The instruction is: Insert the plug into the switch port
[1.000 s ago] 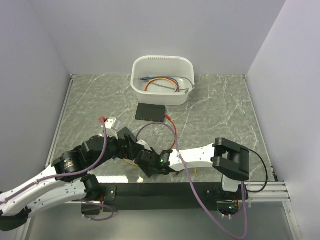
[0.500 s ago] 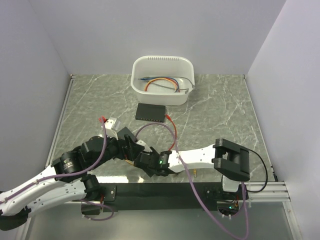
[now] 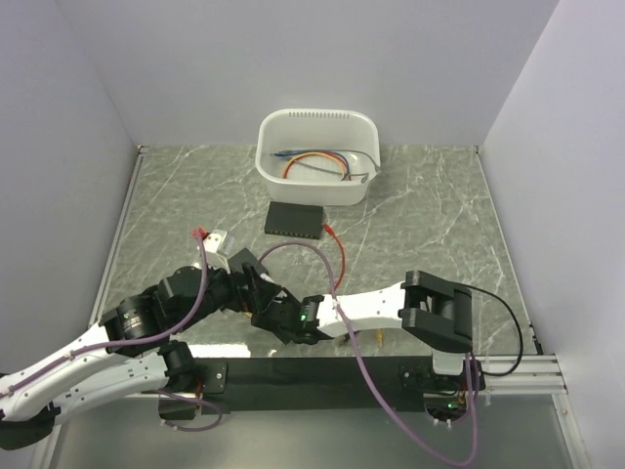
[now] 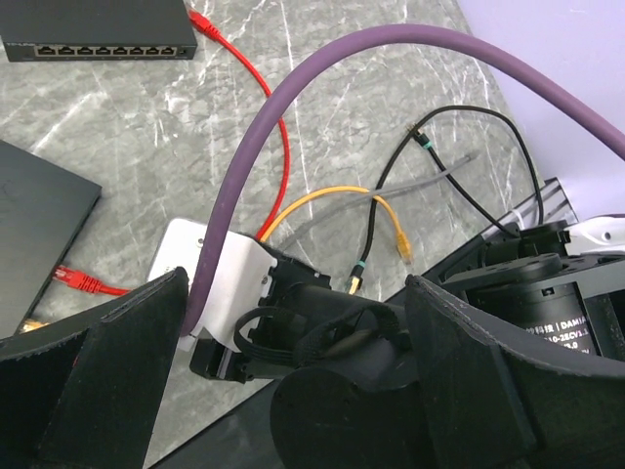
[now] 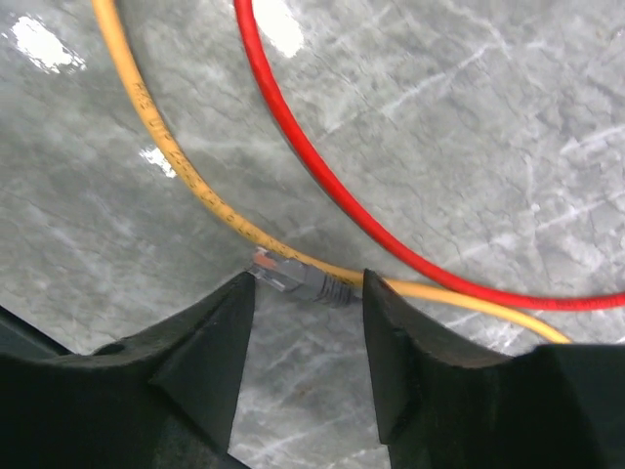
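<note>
The right gripper (image 5: 305,301) is hovering low over the grey marbled table (image 5: 469,117). Its jaws are standing partly apart, and the small grey plug (image 5: 301,280) of the grey cable (image 5: 166,147) is lying between their tips. Just beside it, the left gripper (image 4: 295,285) is gaping wide and gripping nothing. Well beyond both jaws, the flat black switch (image 3: 294,220) is sitting.

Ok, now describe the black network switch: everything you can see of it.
The switch is a flat black rectangular box with a matte casing, lying flat on the marbled table just in front of the white tub. The left wrist view shows one row of ports along its front face, all apparently empty. A red plug lies at its corner, not inserted.
</note>
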`<state>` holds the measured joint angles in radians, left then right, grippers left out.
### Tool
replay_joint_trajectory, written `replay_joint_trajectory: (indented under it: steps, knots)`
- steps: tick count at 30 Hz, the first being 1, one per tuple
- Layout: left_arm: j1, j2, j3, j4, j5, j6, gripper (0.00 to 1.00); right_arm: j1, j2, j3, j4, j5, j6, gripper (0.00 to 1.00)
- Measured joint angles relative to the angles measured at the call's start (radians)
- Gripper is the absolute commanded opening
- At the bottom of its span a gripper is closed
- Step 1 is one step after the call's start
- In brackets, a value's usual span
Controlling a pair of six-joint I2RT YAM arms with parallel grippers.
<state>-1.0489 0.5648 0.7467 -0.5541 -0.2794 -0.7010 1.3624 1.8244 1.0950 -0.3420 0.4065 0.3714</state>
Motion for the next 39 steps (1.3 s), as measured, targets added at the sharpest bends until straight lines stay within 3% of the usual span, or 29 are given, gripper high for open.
replay_joint_trajectory:
  steps: [3, 9, 22, 29, 39]
  knots:
    - [0.0, -0.001, 0.0, -0.006, -0.008, 0.0, 0.97, 0.0, 0.011, 0.006, 0.013, -0.007, 0.001, 0.35]
    - [-0.003, -0.001, 0.0, -0.012, -0.008, 0.0, 0.97, 0.002, 0.013, 0.006, 0.014, -0.003, -0.002, 0.22]
    - [-0.013, 0.002, 0.0, -0.012, -0.008, -0.009, 0.97, 0.003, -0.083, -0.083, 0.019, 0.047, 0.003, 0.21]
    - [-0.014, 0.031, 0.001, -0.004, -0.035, -0.032, 0.96, -0.002, -0.284, -0.154, 0.051, 0.039, 0.01, 0.17]
    - [-0.021, 0.079, -0.106, 0.177, -0.045, -0.126, 0.9, -0.067, -0.679, -0.425, 0.219, -0.042, 0.037, 0.09]
